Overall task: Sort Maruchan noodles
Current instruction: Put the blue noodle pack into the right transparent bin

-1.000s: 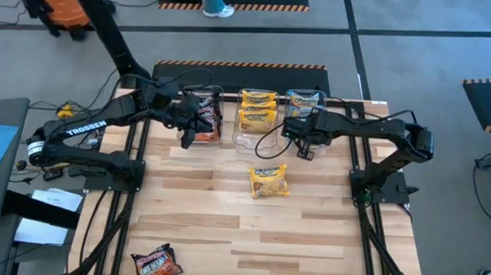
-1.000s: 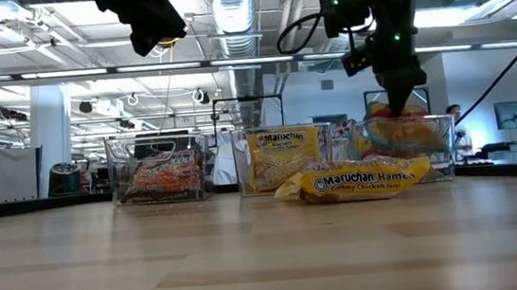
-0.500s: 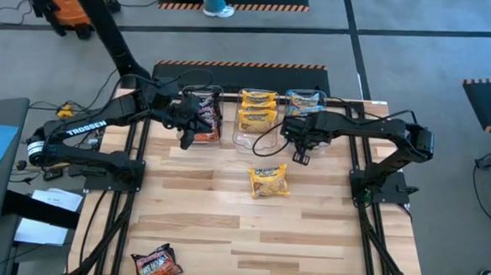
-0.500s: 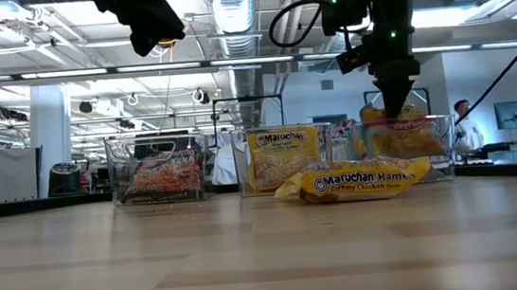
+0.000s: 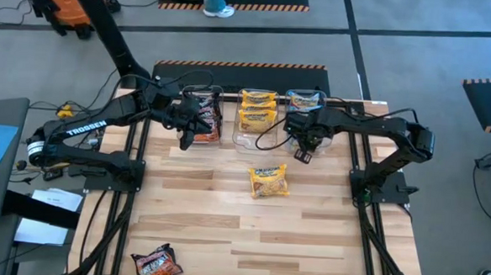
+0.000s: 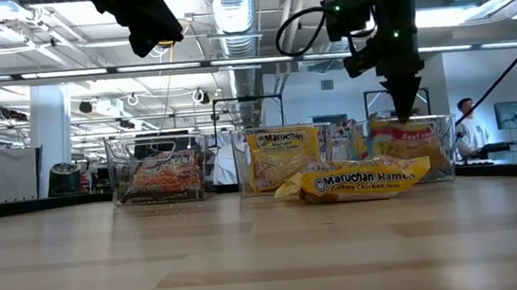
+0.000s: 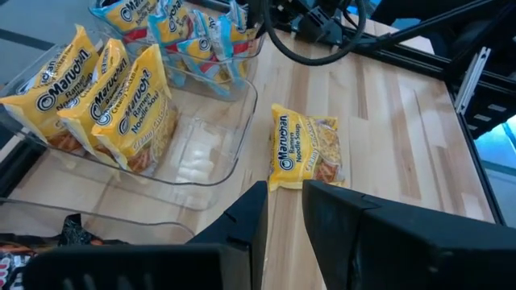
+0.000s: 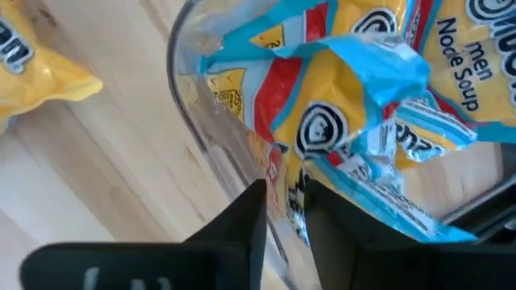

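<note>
The step in hand looks like the drop-off of a blue packet: the right end effector (image 5: 305,143) hangs over the near edge of the right-hand tub (image 5: 305,115), and from its own wrist camera the fingers stand slightly spread, a narrow gap between them, with a crumpled blue packet (image 8: 355,89) lying loose in the tub just past the tips and nothing pinched. That packet sits tilted and folded against the clear wall, so its long axis cannot be read cleanly. The left end effector (image 5: 193,133) hovers above the front of the left tub (image 5: 203,107), which holds the dark packets; its fingers show a small gap and hold nothing. The middle tub (image 5: 256,121) holds yellow packets stacked at its far end. Two packets are still unsorted. A yellow packet (image 5: 268,180) lies flat on the table (image 5: 224,229) just in front of the middle tub, its long axis running roughly side to side, parallel to the row of tubs. A dark packet (image 5: 156,264) lies well apart at the near left corner, turned at a slant. The next move probably calls for the right arm to lift clear of the tub and come down over the yellow packet, fingers set across its short side.
</note>
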Tool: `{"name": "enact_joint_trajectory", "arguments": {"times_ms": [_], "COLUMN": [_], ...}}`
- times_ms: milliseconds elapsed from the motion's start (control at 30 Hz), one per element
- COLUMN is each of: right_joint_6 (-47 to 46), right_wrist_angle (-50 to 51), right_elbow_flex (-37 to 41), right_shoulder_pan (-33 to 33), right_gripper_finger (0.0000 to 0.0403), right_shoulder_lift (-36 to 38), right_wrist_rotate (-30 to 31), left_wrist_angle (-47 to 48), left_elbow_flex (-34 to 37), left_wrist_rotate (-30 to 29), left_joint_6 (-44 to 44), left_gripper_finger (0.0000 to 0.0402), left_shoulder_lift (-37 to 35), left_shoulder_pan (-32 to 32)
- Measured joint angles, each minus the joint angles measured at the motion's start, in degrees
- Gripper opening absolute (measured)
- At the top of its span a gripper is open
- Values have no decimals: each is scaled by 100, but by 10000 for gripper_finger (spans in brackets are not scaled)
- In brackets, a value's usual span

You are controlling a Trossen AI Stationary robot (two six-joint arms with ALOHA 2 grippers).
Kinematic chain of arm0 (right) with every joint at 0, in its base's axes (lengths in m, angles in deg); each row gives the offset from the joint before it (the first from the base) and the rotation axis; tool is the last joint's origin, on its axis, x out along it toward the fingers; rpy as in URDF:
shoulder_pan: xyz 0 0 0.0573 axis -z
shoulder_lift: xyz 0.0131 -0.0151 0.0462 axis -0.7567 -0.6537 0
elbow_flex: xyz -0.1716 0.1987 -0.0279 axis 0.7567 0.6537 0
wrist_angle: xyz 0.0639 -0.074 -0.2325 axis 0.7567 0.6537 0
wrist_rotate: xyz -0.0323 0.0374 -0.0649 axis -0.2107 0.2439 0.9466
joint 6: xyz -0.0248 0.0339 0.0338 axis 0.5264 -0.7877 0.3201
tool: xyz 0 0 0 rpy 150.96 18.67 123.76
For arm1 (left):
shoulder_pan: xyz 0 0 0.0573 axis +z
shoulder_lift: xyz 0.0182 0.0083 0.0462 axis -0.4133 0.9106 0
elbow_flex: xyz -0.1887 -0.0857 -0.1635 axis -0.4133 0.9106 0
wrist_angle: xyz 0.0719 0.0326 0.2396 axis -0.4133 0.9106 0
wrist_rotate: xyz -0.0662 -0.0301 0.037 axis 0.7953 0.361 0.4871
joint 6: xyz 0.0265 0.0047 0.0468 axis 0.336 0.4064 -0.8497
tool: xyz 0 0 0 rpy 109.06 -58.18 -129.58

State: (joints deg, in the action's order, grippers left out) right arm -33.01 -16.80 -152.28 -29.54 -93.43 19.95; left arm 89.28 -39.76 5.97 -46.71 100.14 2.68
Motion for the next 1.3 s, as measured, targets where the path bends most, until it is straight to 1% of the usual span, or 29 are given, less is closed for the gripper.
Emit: {"name": "enact_joint_trajectory", "arguments": {"times_ms": [133,300,400,500,567,700,833,1300], "right_joint_6": [-67,-278,-278,-250,-243,-234,-91,366], "right_wrist_angle": [326,654,655,592,544,365,384,221], "right_elbow_flex": [-245,-671,-851,-898,-898,-867,-847,-847], "right_shoulder_pan": [-9,-11,9,167,359,736,918,849], "right_gripper_finger": [117,118,118,118,118,118,118,118], "right_shoulder_lift": [0,28,52,48,40,-63,-272,-1066], "right_wrist_rotate": [-15,-13,-9,-15,-161,-672,-1049,-1256], "left_wrist_angle": [0,-2,-2,-3,-4,-3,-4,-4], "left_elbow_flex": [0,0,0,0,0,0,0,0], "left_wrist_rotate": [-2,-4,-4,-8,-7,-7,-7,-11], "left_joint_6": [0,0,4,9,12,50,52,24], "left_gripper_finger": [66,66,66,66,66,66,66,66], "left_shoulder_lift": [0,0,0,0,0,0,0,0], "left_shoulder_pan": [0,0,0,0,0,0,0,-1]}}
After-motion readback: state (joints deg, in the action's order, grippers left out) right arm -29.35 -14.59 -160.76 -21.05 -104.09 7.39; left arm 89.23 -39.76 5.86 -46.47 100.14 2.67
